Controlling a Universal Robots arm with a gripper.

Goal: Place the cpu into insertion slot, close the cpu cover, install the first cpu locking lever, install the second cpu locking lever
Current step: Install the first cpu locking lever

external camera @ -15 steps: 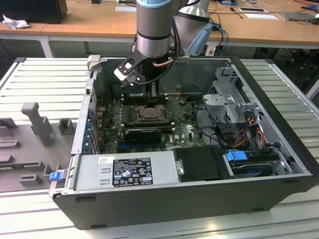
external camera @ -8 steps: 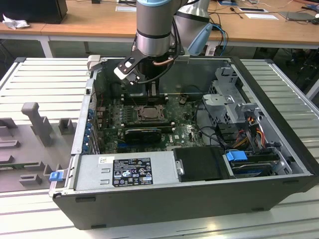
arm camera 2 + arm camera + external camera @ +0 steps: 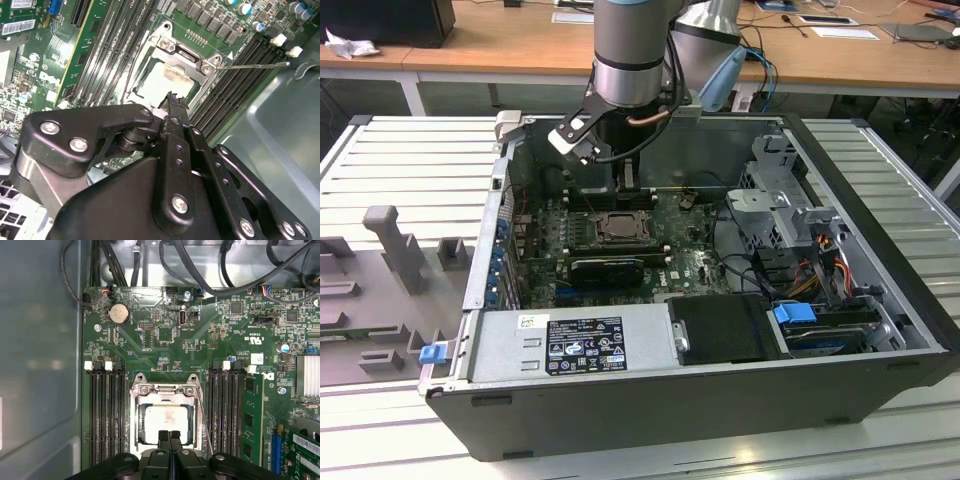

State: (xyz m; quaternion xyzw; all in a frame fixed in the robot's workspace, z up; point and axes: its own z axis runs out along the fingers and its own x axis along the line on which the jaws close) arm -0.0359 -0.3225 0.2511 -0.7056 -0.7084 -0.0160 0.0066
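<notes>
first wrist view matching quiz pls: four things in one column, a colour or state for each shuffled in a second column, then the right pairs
Column one:
1. cpu
2. cpu cover
3. hand
4. coin battery

Column two:
a. round and silver
b. black, shut
c. pale flat square
d. silver-grey frame with a square window

Pairs: 1-c, 2-d, 3-b, 4-a
</notes>
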